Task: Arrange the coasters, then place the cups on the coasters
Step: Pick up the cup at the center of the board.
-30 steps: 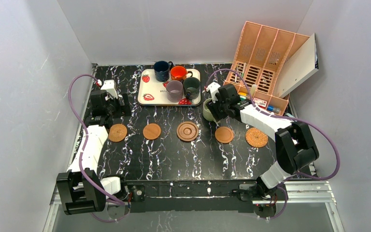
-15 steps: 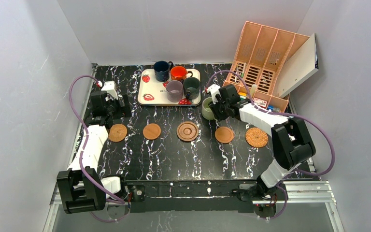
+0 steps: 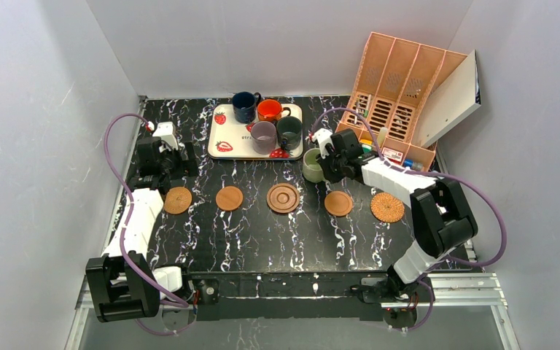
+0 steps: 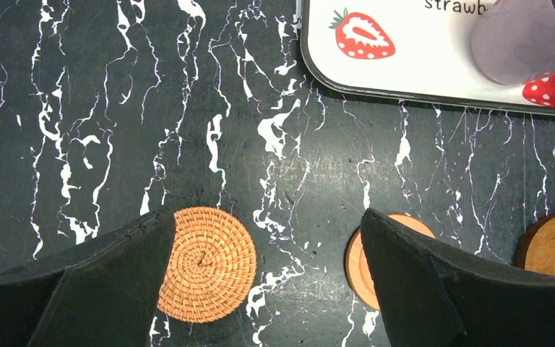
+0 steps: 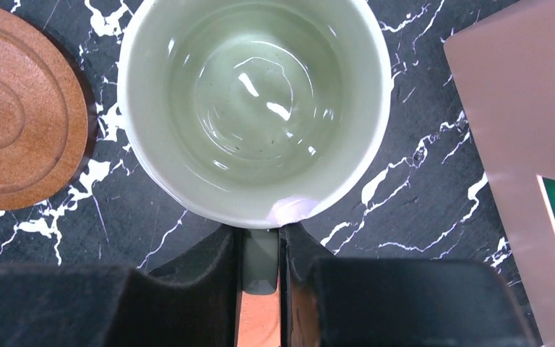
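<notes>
The tray [image 3: 224,131] holds four cups [image 3: 263,136] — pale green cup [image 5: 256,94] empty, outside.

Only writing we can actually make out is on the white tray [image 4: 419,58]: black letters "strawb" right at the top edge of the left wrist view. The rest of the word is hidden where the mauve cup [image 4: 527,32] stands in front of it. From the top camera we just get a dark smudge of lettering on that same tray, way too small to read. There's also a little red-and-white label [image 3: 390,153] at the front of the pink organizer [image 3: 397,73], but we can't read that either.
</notes>
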